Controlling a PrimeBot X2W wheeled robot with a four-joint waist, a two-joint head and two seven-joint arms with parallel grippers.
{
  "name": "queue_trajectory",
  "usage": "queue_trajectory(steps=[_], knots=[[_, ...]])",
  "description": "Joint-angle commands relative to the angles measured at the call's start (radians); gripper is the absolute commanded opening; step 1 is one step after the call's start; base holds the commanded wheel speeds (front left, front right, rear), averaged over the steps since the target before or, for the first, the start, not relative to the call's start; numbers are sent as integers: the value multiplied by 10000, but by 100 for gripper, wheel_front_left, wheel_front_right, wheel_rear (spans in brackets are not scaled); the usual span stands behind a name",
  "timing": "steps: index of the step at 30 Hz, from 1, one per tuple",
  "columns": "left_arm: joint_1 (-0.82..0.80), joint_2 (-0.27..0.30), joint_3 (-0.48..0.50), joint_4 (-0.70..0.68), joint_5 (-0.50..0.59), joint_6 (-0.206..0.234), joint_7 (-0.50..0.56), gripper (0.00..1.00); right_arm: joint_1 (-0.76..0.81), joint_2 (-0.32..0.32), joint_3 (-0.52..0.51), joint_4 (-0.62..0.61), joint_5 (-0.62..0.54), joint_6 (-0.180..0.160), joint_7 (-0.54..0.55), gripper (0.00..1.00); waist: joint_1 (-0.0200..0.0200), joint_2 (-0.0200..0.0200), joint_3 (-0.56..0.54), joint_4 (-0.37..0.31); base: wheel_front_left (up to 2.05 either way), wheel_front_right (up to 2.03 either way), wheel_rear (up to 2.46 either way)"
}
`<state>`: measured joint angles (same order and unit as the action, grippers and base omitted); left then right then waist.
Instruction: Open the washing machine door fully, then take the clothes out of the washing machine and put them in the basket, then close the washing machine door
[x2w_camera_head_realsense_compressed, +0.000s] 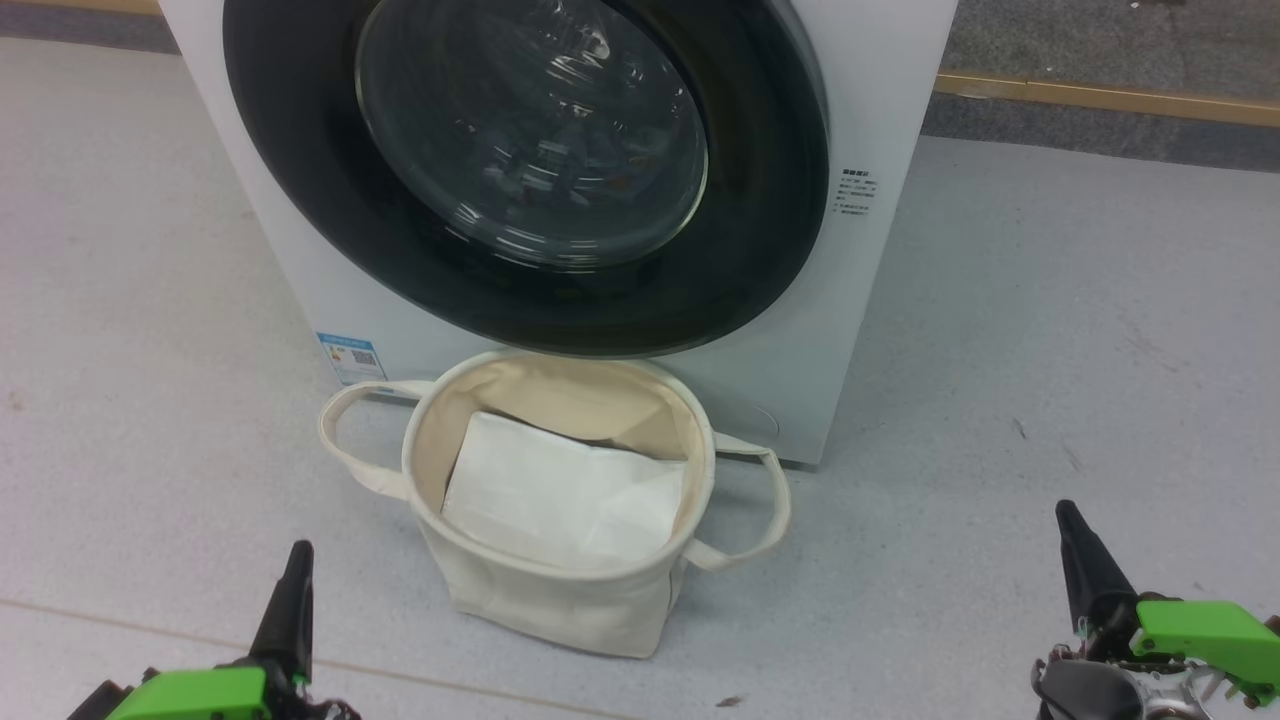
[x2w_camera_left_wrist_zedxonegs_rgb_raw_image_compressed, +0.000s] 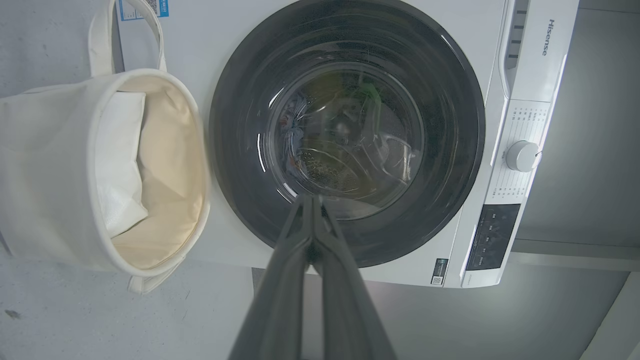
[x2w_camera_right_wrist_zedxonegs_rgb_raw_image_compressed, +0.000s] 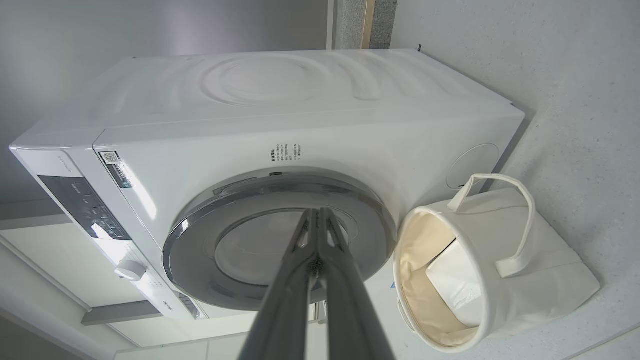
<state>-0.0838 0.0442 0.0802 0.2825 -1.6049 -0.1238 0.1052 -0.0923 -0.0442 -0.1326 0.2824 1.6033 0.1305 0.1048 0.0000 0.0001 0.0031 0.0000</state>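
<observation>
The white washing machine (x2w_camera_head_realsense_compressed: 885, 90) stands right ahead. Its door (x2w_camera_head_realsense_compressed: 530, 150) with the glossy black rim and glass porthole sits flat against the front. Through the glass I make out dim bits of coloured fabric (x2w_camera_left_wrist_zedxonegs_rgb_raw_image_compressed: 295, 129), likely the clothes, against the steel drum. The cream canvas basket (x2w_camera_head_realsense_compressed: 550, 600) stands on the floor against the machine's front, below the door. My left gripper (x2w_camera_head_realsense_compressed: 297, 560) hangs low at the lower left, shut and empty, short of the basket. At the lower right my right gripper (x2w_camera_head_realsense_compressed: 1066, 512) is likewise shut and empty. The wrist views show each pair of fingertips (x2w_camera_left_wrist_zedxonegs_rgb_raw_image_compressed: 311, 199) (x2w_camera_right_wrist_zedxonegs_rgb_raw_image_compressed: 316, 211) pressed together.
A flat white folded sheet (x2w_camera_head_realsense_compressed: 560, 495) lies inside the basket. The control panel and round dial (x2w_camera_left_wrist_zedxonegs_rgb_raw_image_compressed: 522, 156) run along the machine's top front. A blue label sticker (x2w_camera_head_realsense_compressed: 350, 355) marks its lower left corner. Grey floor (x2w_camera_head_realsense_compressed: 1050, 330) stretches to both sides, with a wooden strip (x2w_camera_head_realsense_compressed: 1100, 97) behind.
</observation>
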Motion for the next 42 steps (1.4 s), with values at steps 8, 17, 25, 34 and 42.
queue_trajectory(steps=[8, 17, 25, 34, 42], knots=[[-241, 60, 331, -377, -41, -69, 77, 0, -156, -60, 193, -376, 57, 2, 81, 0, 0, -1, 0, 0, 0, 0, 0], [297, -37, -9, 736, 37, 13, -84, 100, 214, 70, 85, 779, 4, 2, -82, 100, 2, -1, 10, 10, 0, 0, 0], [223, -12, 53, 598, 202, 46, -310, 100, 60, 62, 256, 759, -16, 2, -317, 100, 3, -1, -6, 32, 0, 0, 0], [95, 116, 52, 368, 697, 112, -577, 100, -180, 52, 431, 670, -259, 2, -580, 100, 0, -1, 2, 67, 0, 0, 0], [-55, 361, -126, 157, 1476, 267, -811, 100, -437, 43, 605, 584, -868, 2, -814, 100, 0, -1, -20, 96, 0, 0, 0]])
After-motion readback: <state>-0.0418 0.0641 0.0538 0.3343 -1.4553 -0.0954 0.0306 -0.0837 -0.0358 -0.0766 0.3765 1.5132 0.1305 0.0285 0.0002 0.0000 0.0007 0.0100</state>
